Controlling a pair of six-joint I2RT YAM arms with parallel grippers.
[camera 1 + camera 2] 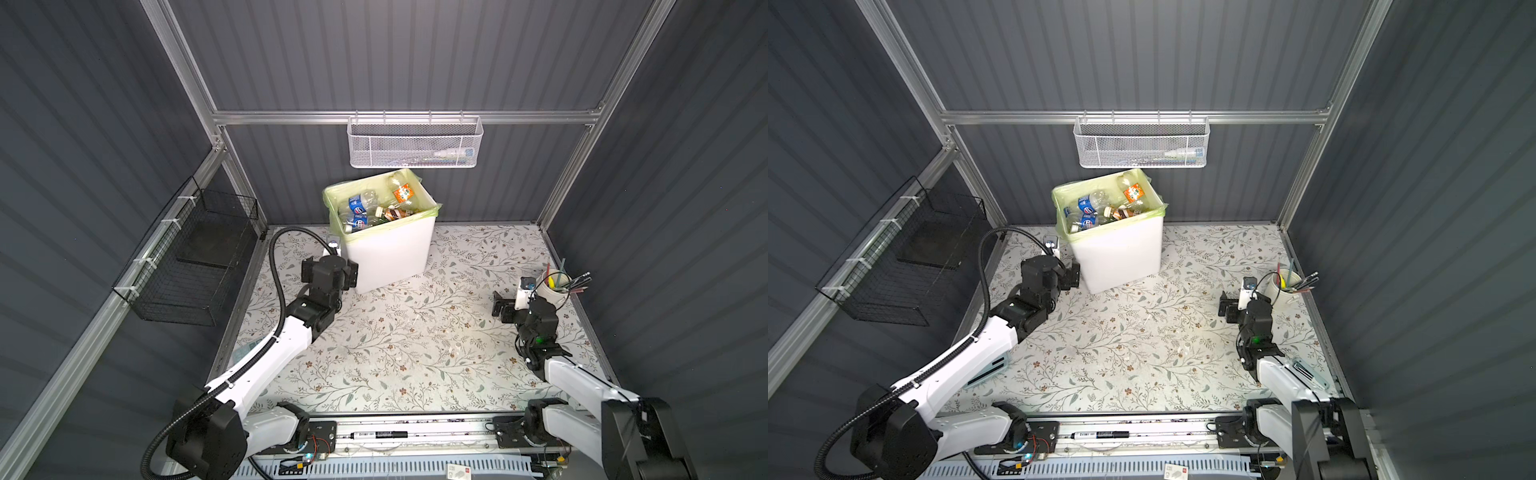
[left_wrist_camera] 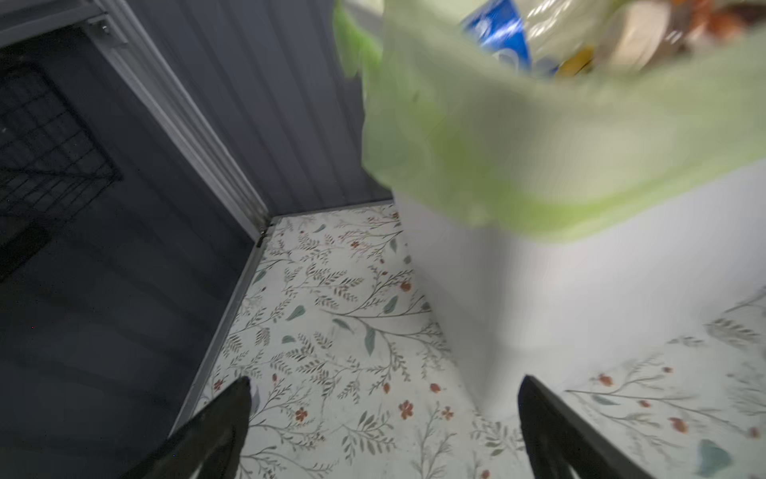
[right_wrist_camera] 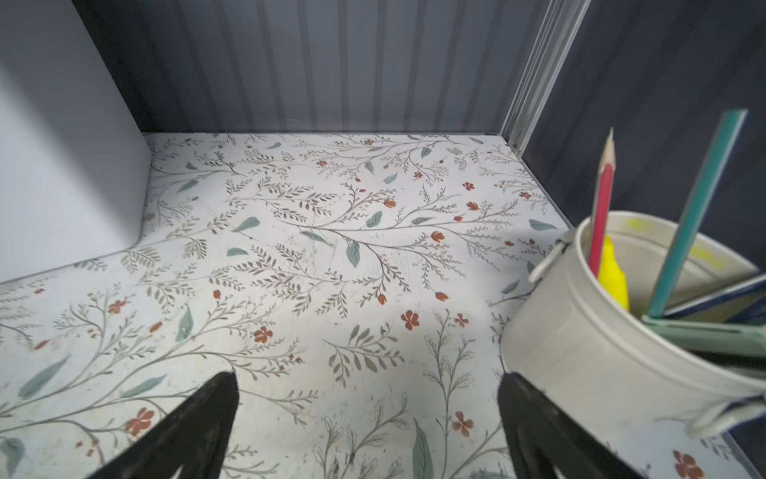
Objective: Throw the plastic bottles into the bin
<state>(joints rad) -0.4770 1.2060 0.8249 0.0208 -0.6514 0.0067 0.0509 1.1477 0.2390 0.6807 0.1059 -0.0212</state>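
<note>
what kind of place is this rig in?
Likely a lab robot cell, dressed like a home corner: grey walls on an aluminium frame, floral tabletop, bin of bottles, pencil cup.

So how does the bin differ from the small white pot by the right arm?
The bin is tall and rectangular; the pot is small and round. The bin has a pale green liner over its rim; the pot has none. The bin holds plastic bottles; the pot holds pencils and pens. Both are white and upright on the floral table, each near an open gripper: left gripper by the bin, right gripper by the pot.
</note>
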